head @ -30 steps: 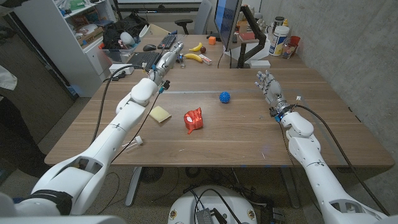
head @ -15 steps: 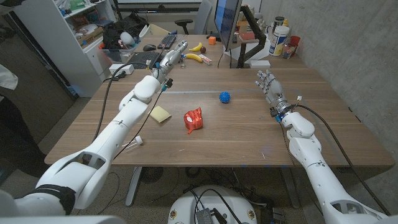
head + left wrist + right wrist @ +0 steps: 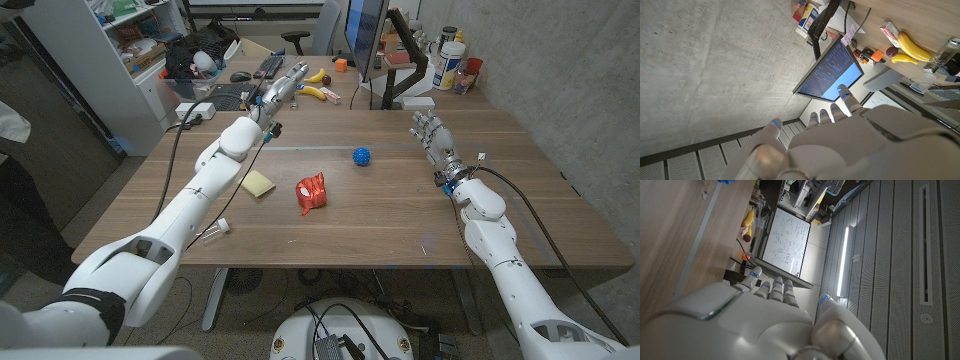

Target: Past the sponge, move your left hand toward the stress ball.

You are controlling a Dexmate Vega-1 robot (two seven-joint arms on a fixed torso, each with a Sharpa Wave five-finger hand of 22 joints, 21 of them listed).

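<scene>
A wooden tabletop (image 3: 400, 215) stands by a concrete wall, with a cluttered second desk behind it carrying a monitor (image 3: 364, 30), bananas (image 3: 313, 90) and a keyboard (image 3: 270, 66). From the head view, the left arm stretches far across the wood, its left hand (image 3: 283, 88) raised beyond the far edge near the bananas, fingers extended and holding nothing. The yellow sponge (image 3: 257, 184) lies beside that arm's forearm, nearer the robot than the hand. The blue stress ball (image 3: 361, 155) sits on the middle of the far half of the tabletop, well apart from the left hand and to its right. A crumpled red wrapper (image 3: 312, 192) lies between sponge and ball, nearer the robot. A small clear object (image 3: 213, 231) rests near the left front edge. The right hand (image 3: 431, 136) stands on the right side, fingers straight and apart, empty.

In the left wrist view, the left hand (image 3: 840, 135) has its fingers (image 3: 843, 100) reaching out with nothing in them; the monitor (image 3: 832, 70) and bananas (image 3: 907, 47) lie beyond.

In the right wrist view, the right hand (image 3: 765, 325) shows its fingers (image 3: 776, 287) lined up straight, gripping nothing, with a strip of the tabletop (image 3: 680, 240) alongside and a whiteboard (image 3: 787, 240) beyond.
</scene>
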